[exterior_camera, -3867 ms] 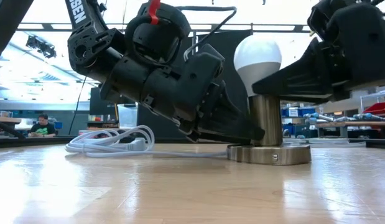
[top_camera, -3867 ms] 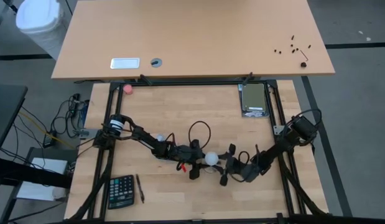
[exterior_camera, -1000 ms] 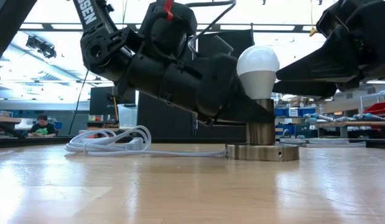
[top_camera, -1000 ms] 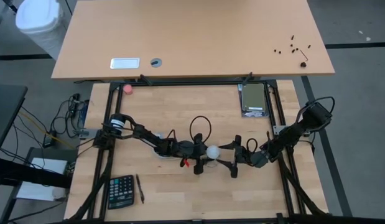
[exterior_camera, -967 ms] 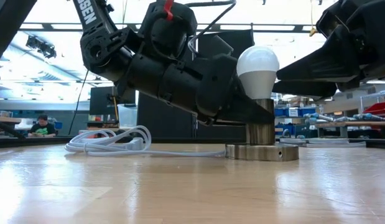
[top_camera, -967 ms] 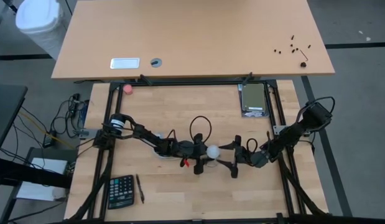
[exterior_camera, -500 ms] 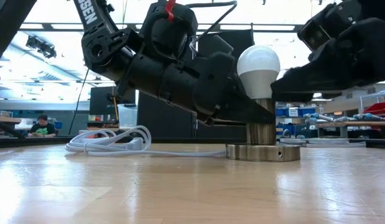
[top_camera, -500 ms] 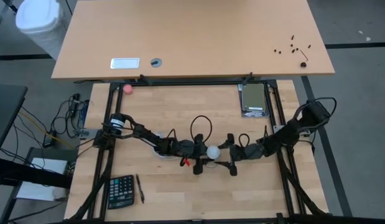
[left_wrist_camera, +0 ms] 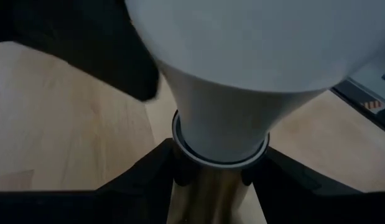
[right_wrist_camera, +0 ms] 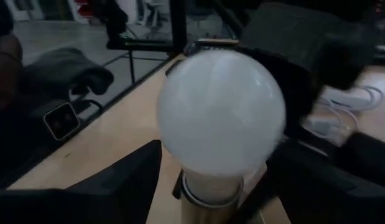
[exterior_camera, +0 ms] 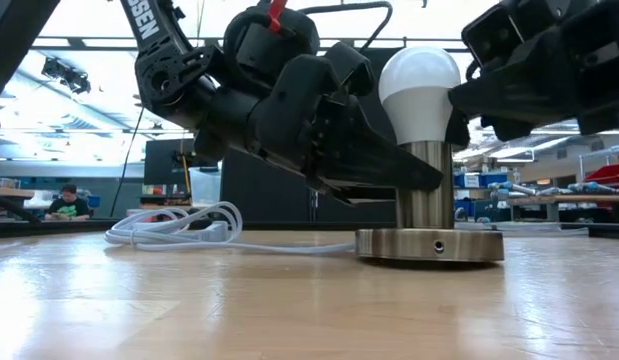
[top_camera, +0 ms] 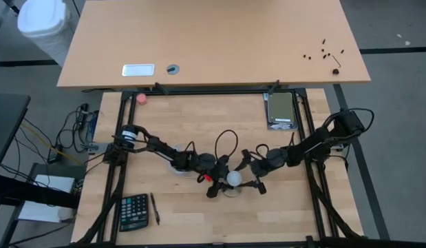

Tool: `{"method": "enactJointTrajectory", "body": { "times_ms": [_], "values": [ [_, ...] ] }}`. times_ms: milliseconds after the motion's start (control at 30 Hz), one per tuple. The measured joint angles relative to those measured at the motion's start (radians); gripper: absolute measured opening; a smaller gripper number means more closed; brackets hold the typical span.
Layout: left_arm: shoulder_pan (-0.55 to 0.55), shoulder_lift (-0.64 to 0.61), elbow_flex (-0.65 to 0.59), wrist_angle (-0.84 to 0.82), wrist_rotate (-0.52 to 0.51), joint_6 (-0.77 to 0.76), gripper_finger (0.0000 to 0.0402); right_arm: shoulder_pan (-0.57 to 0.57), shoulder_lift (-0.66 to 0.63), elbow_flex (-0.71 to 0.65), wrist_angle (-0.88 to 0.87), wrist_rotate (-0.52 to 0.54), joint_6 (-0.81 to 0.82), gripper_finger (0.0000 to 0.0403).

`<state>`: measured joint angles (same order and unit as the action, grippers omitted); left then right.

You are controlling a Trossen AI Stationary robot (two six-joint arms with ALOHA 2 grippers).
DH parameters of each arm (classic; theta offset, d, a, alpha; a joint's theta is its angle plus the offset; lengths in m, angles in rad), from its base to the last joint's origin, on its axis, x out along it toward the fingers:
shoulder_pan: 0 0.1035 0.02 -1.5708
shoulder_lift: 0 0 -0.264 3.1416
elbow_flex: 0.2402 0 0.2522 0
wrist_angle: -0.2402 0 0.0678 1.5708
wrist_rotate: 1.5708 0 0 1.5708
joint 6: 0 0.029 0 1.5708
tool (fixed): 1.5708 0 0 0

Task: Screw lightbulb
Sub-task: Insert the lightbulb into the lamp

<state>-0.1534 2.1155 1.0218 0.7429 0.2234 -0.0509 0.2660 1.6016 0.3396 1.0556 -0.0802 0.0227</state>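
Two grippers of mine meet at one spot near the front-middle of the table (exterior_camera: 189,300). Nearest the low camera is the round metal foot of the stand (exterior_camera: 429,245). Its short post rises from that foot, and the lightbulb (exterior_camera: 419,85) sits upright in the top of it, globe up and base hidden in the socket.

My left gripper (top_camera: 221,178) comes in low and is closed on the post just under the bulb. One finger (left_wrist_camera: 136,180) presses each side of it, and that steadies the stand.

My right gripper (top_camera: 248,172) reaches in from the other side. Its fingers (right_wrist_camera: 127,177) are spread wide around the globe, and I cannot tell whether they touch it.

I judge the bulb light, smooth and slippery, with a thin shell that would crack under a hard pinch. The widest part of the globe looks like the place to hold it, gently and square to the axis, so the thread turns without tilting.

Behind the stand a white cord (exterior_camera: 179,228) lies coiled. Far beyond, a person (exterior_camera: 64,200) sits in the room.
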Motion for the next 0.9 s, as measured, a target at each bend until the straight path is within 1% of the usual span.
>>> {"method": "enactJointTrajectory", "body": {
  "times_ms": [133,233,367,467,567,767,900],
  "values": [
    [0.008,0.001,-0.001,0.005,0.022,0.000,0.0193,-0.011,0.046,0.033,0.007,-0.042,-0.023,0.0295],
    [0.009,0.001,-0.002,0.012,0.025,-0.001,0.0193,-0.014,0.106,0.051,0.036,-0.047,-0.022,0.0295],
    [0.009,0.002,-0.002,0.013,0.025,-0.004,0.0193,-0.008,0.162,0.054,0.151,-0.049,-0.016,0.0295],
    [0.009,0.002,-0.002,0.012,0.023,-0.004,0.0193,-0.004,0.188,0.056,0.179,-0.048,-0.015,0.0288],
    [0.009,0.002,-0.002,0.013,0.020,-0.005,0.0193,-0.004,0.201,0.068,0.178,-0.050,-0.009,0.0268],
    [0.009,0.003,-0.002,0.013,0.018,-0.005,0.0193,-0.005,0.209,0.070,0.178,-0.050,-0.008,0.0206],
    [0.009,0.003,-0.002,0.013,0.018,-0.009,0.0193,-0.005,0.209,0.069,0.171,-0.052,0.006,0.0184]
  ]
}}
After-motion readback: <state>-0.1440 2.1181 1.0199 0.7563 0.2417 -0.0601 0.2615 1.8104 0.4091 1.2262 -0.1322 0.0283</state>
